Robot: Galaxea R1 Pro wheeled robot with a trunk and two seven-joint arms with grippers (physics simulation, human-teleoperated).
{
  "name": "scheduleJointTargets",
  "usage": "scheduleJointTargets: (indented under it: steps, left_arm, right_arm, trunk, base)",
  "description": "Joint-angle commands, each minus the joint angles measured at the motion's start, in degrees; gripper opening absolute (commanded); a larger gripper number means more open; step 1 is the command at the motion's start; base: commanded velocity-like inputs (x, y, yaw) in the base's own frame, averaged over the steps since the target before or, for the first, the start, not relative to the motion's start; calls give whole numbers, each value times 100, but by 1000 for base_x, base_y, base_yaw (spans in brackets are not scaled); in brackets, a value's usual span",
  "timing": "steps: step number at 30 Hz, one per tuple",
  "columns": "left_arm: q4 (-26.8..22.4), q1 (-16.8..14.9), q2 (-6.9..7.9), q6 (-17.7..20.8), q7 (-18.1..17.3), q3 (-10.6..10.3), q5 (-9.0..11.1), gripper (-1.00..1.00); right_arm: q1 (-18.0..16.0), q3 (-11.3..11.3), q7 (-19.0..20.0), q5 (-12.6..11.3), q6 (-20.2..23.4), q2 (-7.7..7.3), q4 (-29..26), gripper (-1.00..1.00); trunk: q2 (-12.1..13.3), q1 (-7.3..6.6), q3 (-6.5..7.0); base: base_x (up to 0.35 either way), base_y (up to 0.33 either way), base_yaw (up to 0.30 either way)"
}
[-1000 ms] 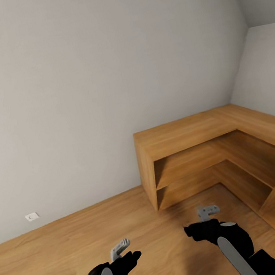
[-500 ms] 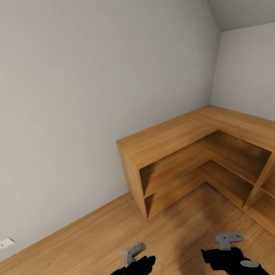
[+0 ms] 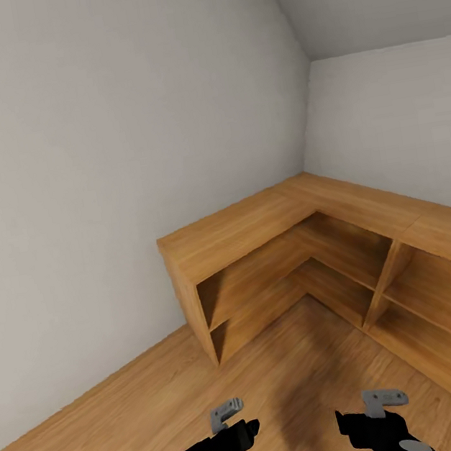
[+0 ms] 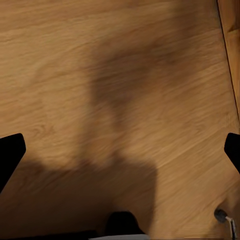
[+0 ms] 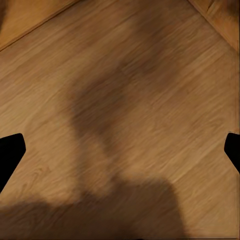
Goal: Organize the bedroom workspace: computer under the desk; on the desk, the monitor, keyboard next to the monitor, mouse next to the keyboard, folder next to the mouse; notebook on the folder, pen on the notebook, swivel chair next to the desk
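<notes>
Ahead, wooden corner shelving (image 3: 261,263) with bare compartments, both grippers' jaws apart over plank floor (image 3: 127,430).

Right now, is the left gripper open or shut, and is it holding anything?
Open and empty. In the left wrist view its fingertips sit at opposite edges of the picture, with bare wooden floor between them.

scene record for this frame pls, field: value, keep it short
setting: room corner, grey walls, wooden floor
furniture: L-shaped wooden shelf unit in the corner, open compartments, nothing seen on it
left gripper: open, holds nothing, over the floor
right gripper: open, holds nothing, over the floor
shadow: robot's shadow on the floor between the arms
task items: none in these pictures
</notes>
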Motion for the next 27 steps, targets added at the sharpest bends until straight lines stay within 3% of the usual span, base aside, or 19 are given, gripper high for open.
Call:
scheduleJointTargets:
  steps: [1,4,12,21,27]
  left_arm:
    - [-12,-9,8,15,49,-12,72,100]
    - [-12,-12,10,16,47,-16,65,100]
    - [-13,-14,3,14,89,-35,24,100]
    - [-17,-14,3,23,63,-29,26,100]
    - [-233,-12,21,75,74,164,140,100]
  right_arm:
    - [-3,15,-99,-56,11,6,-10,100]
    - [-3,33,-146,-56,16,9,-8,100]
    - [14,30,-159,-71,-5,-60,38,100]
    - [97,24,-169,-56,-323,-66,43,100]
    - [101,23,-184,-61,-365,-64,44,100]
  trunk:
    - [-3,0,-4]
    - [-3,0,-4]
    - [-3,0,-4]
    - [-3,0,-4]
    - [-3,0,-4]
  base:
    - [0,0,-300]
    - [11,0,-300]
    - [316,3,-300]
    - [252,60,-300]
    - [54,14,-300]
